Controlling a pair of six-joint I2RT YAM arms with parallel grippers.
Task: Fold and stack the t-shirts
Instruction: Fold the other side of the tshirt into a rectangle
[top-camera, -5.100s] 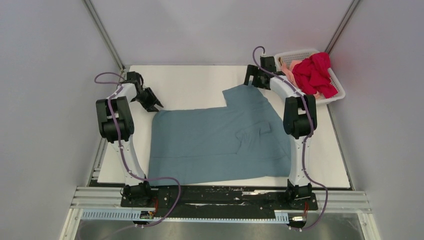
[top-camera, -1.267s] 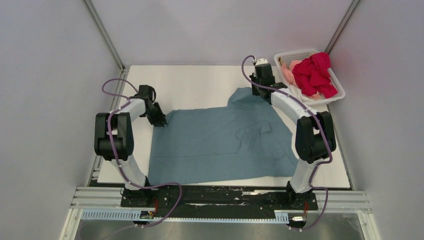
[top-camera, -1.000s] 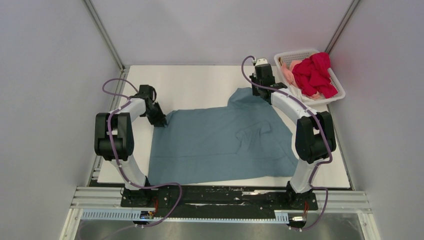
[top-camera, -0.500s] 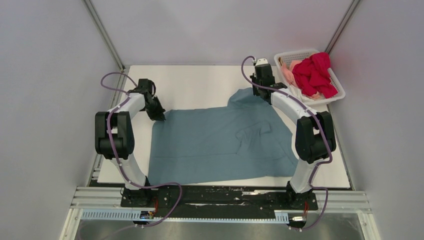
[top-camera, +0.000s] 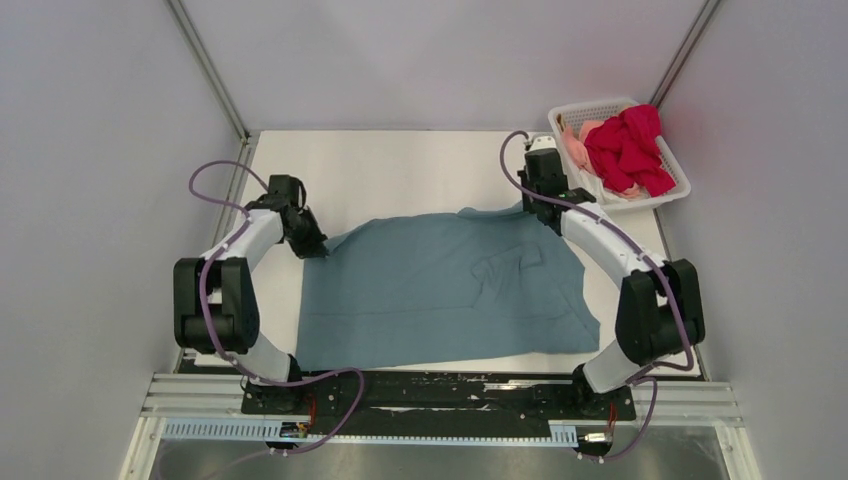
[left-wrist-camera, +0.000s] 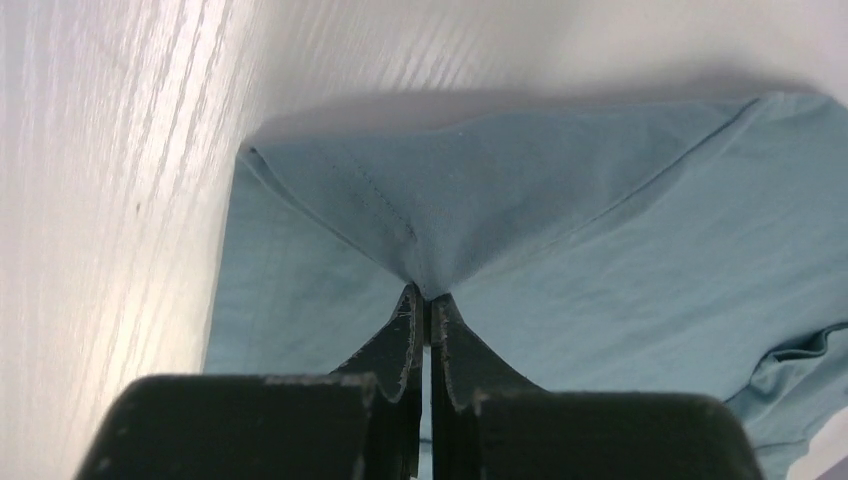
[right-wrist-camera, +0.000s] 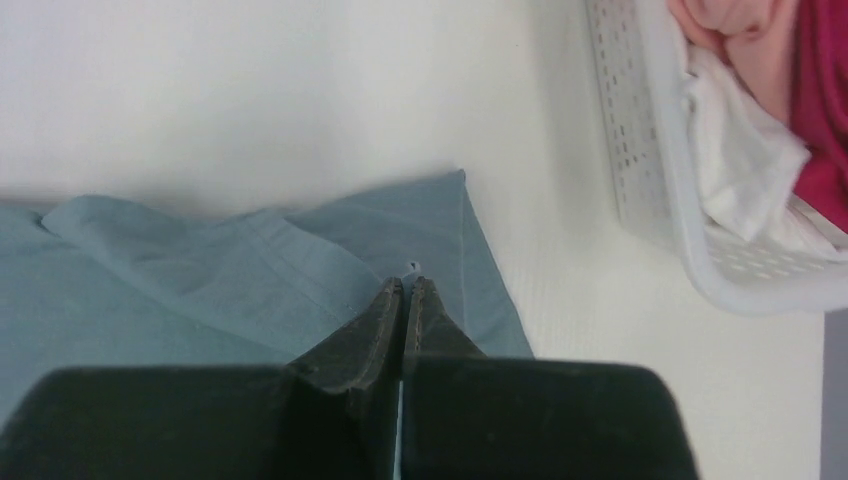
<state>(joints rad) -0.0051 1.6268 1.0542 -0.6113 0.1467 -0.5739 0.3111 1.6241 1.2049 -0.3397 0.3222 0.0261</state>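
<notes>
R hand (right-wrist-camera: 405, 283) dragged blue tee (top-camera: 440, 290) corner nearer; L hand (left-wrist-camera: 426, 295) clamped.

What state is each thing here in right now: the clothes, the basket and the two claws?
basket: upright, full of clothes.
blue-grey shirt: spread out, unfolded, far corners pinched.
red shirt: crumpled in the basket.
pink shirt: crumpled beside the red one.
left gripper: shut on the blue-grey shirt.
right gripper: shut on the blue-grey shirt.
</notes>
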